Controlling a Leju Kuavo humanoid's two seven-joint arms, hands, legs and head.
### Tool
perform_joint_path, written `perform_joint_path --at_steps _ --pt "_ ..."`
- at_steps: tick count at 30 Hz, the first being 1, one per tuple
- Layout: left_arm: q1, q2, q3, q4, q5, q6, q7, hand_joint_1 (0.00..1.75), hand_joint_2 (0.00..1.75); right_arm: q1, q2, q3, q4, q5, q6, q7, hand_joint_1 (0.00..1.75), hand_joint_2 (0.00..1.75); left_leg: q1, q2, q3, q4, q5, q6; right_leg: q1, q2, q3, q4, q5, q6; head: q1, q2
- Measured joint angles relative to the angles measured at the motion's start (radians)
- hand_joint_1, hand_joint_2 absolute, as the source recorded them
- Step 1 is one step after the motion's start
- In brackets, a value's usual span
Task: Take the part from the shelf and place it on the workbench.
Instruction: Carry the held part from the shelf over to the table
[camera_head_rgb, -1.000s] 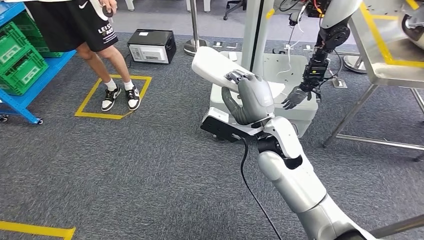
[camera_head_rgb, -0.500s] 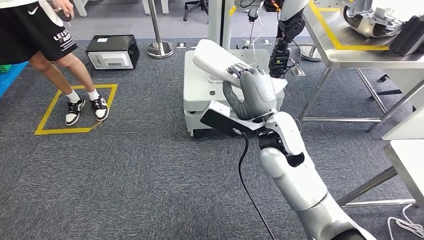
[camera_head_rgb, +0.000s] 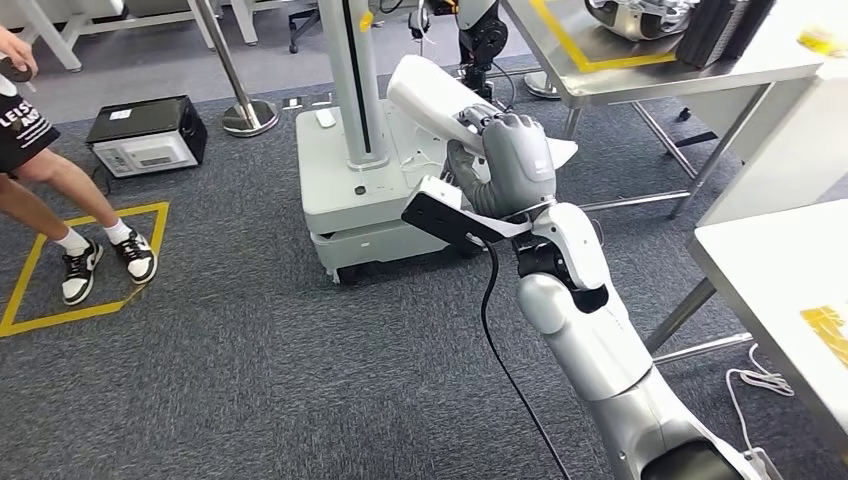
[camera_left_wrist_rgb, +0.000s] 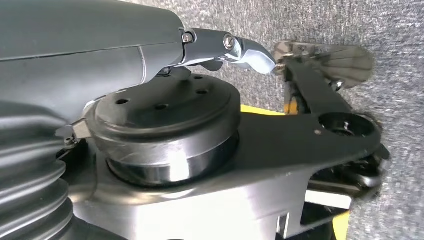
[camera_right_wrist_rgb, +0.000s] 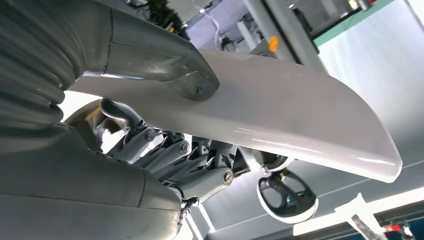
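White moulded part (camera_head_rgb: 432, 95): rigid, smooth, likely light and slippery; right hand (camera_head_rgb: 510, 170) grips it near the middle, fingers wrapped around; mid-body hold advisable.

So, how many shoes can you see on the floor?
2: one shoe on the yellow tape line, the other shoe beside it inside the square, both on the person's feet.
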Motion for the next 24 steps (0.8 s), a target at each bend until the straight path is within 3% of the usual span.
perform_joint_path --at_steps 2,4,6,7,9,11,13,14,15,17,19,20,22,24 --pt "0.000 0.000 0.000 0.000 0.001 0.000 0.000 0.00 1.75 -0.009 0.007 0.000 0.008 0.000 -0.003 -0.007 1.75 1.75 0.005 -0.044 0.060 -0.138 0.059 0.004 -0.002 0.026 -0.003 0.003 0.003 0.007 0.000 0.000" --pt "-0.001 0.000 0.000 0.000 0.000 0.000 0.000 0.00 1.75 -0.016 0.014 0.000 0.016 0.001 -0.008 -0.009 1.75 1.75 0.005 -0.076 0.088 -0.202 0.072 0.011 -0.005 0.049 -0.012 0.002 0.010 0.022 0.000 0.000" --pt "-0.002 0.000 0.000 0.000 -0.002 0.000 0.001 0.00 1.75 -0.016 0.018 0.000 0.022 0.001 -0.011 -0.007 1.75 1.75 0.002 -0.064 0.090 -0.209 0.077 0.022 -0.009 0.073 -0.021 -0.005 0.021 0.040 0.000 0.000" --pt "-0.003 0.000 0.000 0.000 -0.004 0.000 0.001 0.00 1.75 -0.016 0.018 -0.001 0.025 0.001 -0.012 -0.006 1.75 1.75 0.002 -0.051 0.091 -0.214 0.082 0.030 -0.009 0.069 -0.025 -0.003 0.021 0.045 0.000 0.000" --pt "-0.003 0.002 0.000 -0.001 -0.008 0.000 0.002 0.00 1.75 -0.017 0.017 -0.002 0.029 0.001 -0.014 -0.005 1.75 1.75 0.004 -0.023 0.091 -0.226 0.093 0.045 -0.004 0.021 -0.054 0.051 -0.014 0.052 0.003 0.000" --pt "-0.001 0.004 0.000 0.000 -0.011 0.000 0.003 0.00 1.75 -0.016 0.017 -0.003 0.031 0.001 -0.016 -0.005 1.75 1.75 -0.001 0.006 0.088 -0.227 0.096 0.053 0.000 -0.037 -0.112 0.179 -0.081 0.056 0.007 0.000" --pt "0.001 0.007 -0.001 0.001 -0.016 0.000 0.006 0.00 1.75 -0.011 0.016 -0.003 0.034 0.001 -0.016 -0.003 1.75 1.75 -0.004 0.036 0.083 -0.224 0.096 0.055 0.000 -0.053 -0.152 0.275 -0.114 0.058 0.007 0.000" --pt "0.001 0.008 -0.001 0.001 -0.018 0.000 0.007 0.00 1.75 -0.008 0.016 -0.003 0.036 0.001 -0.017 -0.002 1.75 1.75 -0.005 0.051 0.082 -0.223 0.095 0.055 0.000 -0.056 -0.145 0.271 -0.106 0.058 0.007 0.000" --pt "0.001 0.008 -0.002 0.002 -0.020 0.000 0.007 0.00 1.75 -0.006 0.015 -0.004 0.036 0.001 -0.018 -0.001 1.75 1.75 -0.005 0.065 0.080 -0.221 0.094 0.054 0.000 -0.062 -0.115 0.224 -0.083 0.057 0.007 0.000" --pt "0.000 0.010 -0.003 0.002 -0.021 0.000 0.008 0.00 1.75 -0.004 0.014 -0.005 0.036 0.001 -0.022 0.000 1.75 1.75 -0.008 0.089 0.080 -0.215 0.089 0.049 0.004 -0.102 -0.029 0.082 -0.035 0.050 0.007 0.000" --pt "-0.002 0.013 -0.003 0.002 -0.021 0.000 0.008 0.00 1.75 -0.003 0.014 -0.006 0.036 0.000 -0.026 0.001 1.75 1.75 -0.011 0.108 0.081 -0.210 0.084 0.039 0.011 -0.132 0.013 0.006 -0.017 0.038 0.006 0.000" --pt "-0.002 0.014 -0.003 0.002 -0.021 0.000 0.008 0.00 1.75 -0.003 0.014 -0.007 0.035 0.000 -0.027 0.002 1.75 1.75 -0.013 0.117 0.082 -0.210 0.084 0.033 0.014 -0.131 0.011 0.002 -0.017 0.031 0.006 0.000" --pt "-0.005 0.014 -0.004 0.002 -0.018 0.000 0.006 0.00 1.75 -0.002 0.014 -0.007 0.035 -0.001 -0.027 0.002 1.75 1.75 -0.011 0.131 0.085 -0.211 0.082 0.021 0.011 -0.106 0.008 -0.004 -0.008 0.018 0.006 0.000" --pt "-0.006 0.016 -0.004 0.001 -0.015 0.000 0.003 0.00 1.75 -0.006 0.015 -0.007 0.035 -0.001 -0.025 0.001 1.75 1.75 -0.007 0.093 0.071 -0.175 0.053 0.009 0.003 -0.085 0.008 -0.012 0.001 0.007 0.006 0.000"
